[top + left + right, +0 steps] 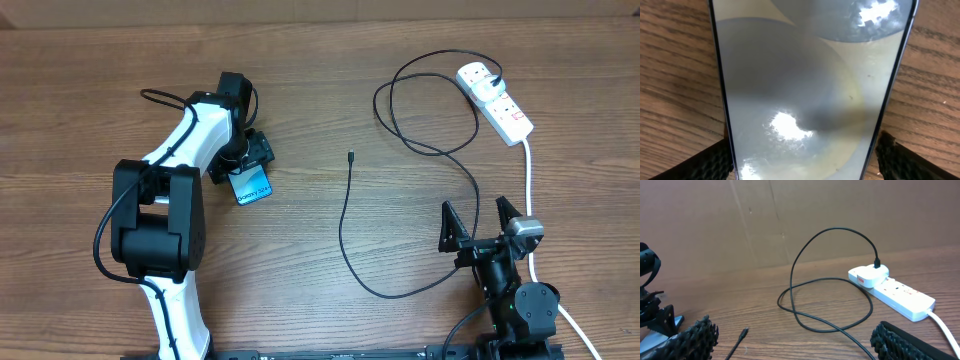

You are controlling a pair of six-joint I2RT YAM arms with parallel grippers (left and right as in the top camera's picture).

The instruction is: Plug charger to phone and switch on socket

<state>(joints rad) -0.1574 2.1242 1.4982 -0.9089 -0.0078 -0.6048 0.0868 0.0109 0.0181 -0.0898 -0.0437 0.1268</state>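
Overhead, left hand (245,168): over the phone (252,187), spread wide; gripping or not, I cannot tell.
Overhead, right hand (475,215): open, empty; charger cable (345,210) tip ahead-left, power strip (500,105) ahead-right.
Left wrist: phone on the counter (670,75), between both fingers (715,160).
Right wrist: charger cable plugged into power strip, ahead-right.

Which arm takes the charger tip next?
Right, probably: the right gripper is open and empty with the connector tip in its view, while the left gripper straddles the phone.
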